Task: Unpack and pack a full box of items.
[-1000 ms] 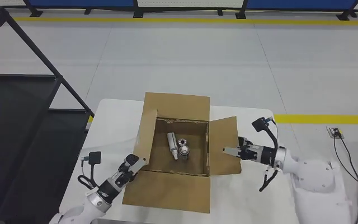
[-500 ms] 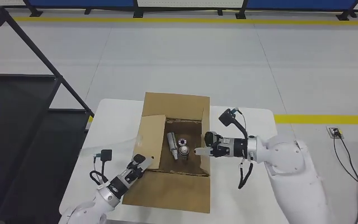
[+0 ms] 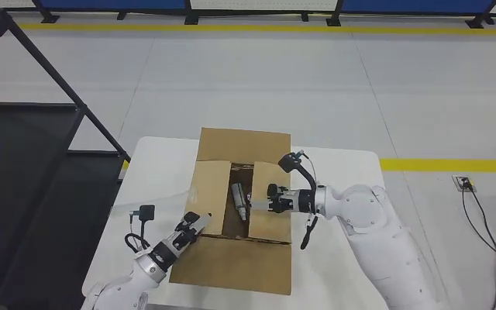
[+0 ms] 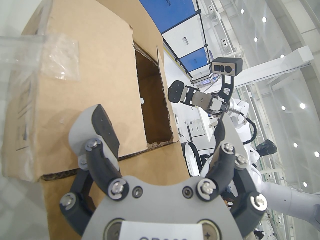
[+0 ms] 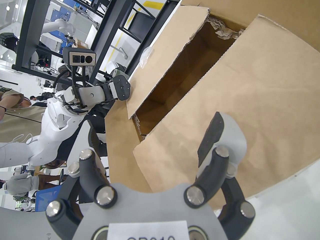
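Observation:
A cardboard box (image 3: 232, 267) sits in the middle of the white table (image 3: 341, 256). Its left flap (image 3: 211, 194) and right flap (image 3: 271, 221) are both folded inward, leaving a narrow gap. Through the gap I see a pale bottle (image 3: 239, 200) lying inside. My right gripper (image 3: 273, 200) is open and rests against the right flap (image 5: 250, 88), with nothing between its fingers (image 5: 215, 136). My left gripper (image 3: 195, 225) is open at the box's near left corner, against the left flap (image 4: 87, 76). The opening (image 4: 150, 101) looks dark from that wrist.
The far flap (image 3: 244, 143) and the near flap lie open and flat. A patch of clear tape (image 4: 60, 58) sticks to the left flap. A black metal rack (image 3: 46, 155) stands left of the table. Bare table runs along both sides of the box.
My right gripper has swung left from the table's right side and pushed the right flap over the opening. The left flap has folded inward too, with the left gripper shifting slightly.

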You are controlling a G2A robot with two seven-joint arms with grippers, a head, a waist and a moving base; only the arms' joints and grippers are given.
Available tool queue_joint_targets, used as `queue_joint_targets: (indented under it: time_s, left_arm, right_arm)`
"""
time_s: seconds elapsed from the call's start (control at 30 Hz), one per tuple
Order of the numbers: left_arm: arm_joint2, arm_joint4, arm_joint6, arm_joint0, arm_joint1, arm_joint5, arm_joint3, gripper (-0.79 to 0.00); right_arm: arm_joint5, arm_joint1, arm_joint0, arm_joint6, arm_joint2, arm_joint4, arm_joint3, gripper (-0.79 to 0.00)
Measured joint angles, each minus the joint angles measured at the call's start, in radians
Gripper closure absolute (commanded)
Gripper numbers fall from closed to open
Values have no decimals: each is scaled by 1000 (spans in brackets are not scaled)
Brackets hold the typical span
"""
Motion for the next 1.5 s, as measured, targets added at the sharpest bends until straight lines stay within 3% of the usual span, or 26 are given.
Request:
queue_joint_targets:
  time_s: [0.5, 0.93, 1.17, 1.5]
  left_arm:
    - [71, 64, 26, -48, -5, 87, 13, -785]
    - [92, 73, 53, -60, -6, 91, 28, -785]
    - [-3, -46, 54, 9, 2, 24, -42, -785]
    - [-255, -217, -47, 165, 25, -70, -49, -785]
  right_arm:
    - [34, -18, 35, -178, -121, -93, 71, -785]
    - [48, -15, 42, -211, -150, -143, 77, -785]
    - [36, -4, 23, -253, -92, -64, 49, -785]
    - [19, 15, -17, -258, -5, 24, 0, -785]
